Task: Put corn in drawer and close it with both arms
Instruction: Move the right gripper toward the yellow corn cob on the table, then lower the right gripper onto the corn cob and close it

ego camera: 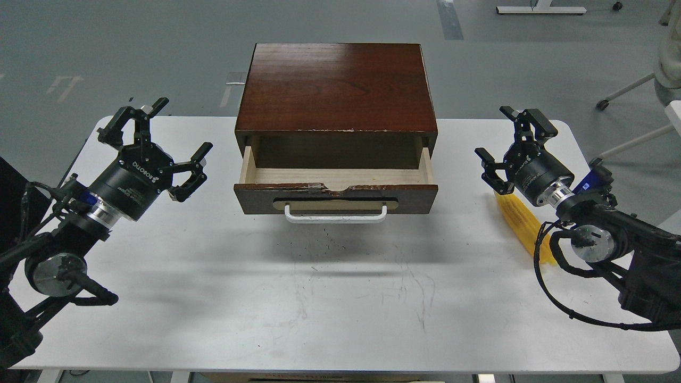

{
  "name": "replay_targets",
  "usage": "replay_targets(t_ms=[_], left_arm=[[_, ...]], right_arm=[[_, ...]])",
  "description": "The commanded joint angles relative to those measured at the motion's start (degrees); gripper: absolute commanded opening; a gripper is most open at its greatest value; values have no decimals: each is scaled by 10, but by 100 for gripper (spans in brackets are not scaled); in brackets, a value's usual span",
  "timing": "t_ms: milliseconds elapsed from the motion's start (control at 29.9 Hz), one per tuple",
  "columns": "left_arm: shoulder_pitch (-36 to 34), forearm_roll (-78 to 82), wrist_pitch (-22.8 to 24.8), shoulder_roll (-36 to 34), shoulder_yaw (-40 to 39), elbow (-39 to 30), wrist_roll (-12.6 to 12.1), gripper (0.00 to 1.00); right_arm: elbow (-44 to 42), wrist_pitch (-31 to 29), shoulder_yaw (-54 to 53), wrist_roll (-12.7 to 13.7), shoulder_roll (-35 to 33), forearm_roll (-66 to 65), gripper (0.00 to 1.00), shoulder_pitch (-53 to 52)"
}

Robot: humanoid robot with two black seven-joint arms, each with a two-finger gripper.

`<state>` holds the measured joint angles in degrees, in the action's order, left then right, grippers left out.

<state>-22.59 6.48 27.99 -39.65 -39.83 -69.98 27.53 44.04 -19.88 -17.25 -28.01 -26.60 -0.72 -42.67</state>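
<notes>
The white bench (340,298) lay bare and scuffed along its near part, with a soft shadow under the cabinet. At the left, the left arm (64,234) reached in from the edge, and its left hand (159,138) hung above the bench with fingers spread wide, grasping nothing. At the right, the right arm (612,239) came in likewise, and its right hand (513,143) was also released, fingers apart and empty. The corn (524,221) lay on the bench at the right side, partly hidden beneath the right wrist and its cable, well apart from the drawer. In the middle, the drawer (335,198) stood pulled out of the dark brown cabinet (335,88), its white bar handle (335,215) facing the robot and its pale wood interior showing nothing inside. Beyond the bench lay grey floor (106,53).
</notes>
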Motion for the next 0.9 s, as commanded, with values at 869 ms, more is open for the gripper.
replay_targets(t_ms=[869], left_arm=[[4, 0, 0, -4, -1, 1, -6, 100]], right_arm=[[79, -6, 87, 0, -237, -608, 100, -75]])
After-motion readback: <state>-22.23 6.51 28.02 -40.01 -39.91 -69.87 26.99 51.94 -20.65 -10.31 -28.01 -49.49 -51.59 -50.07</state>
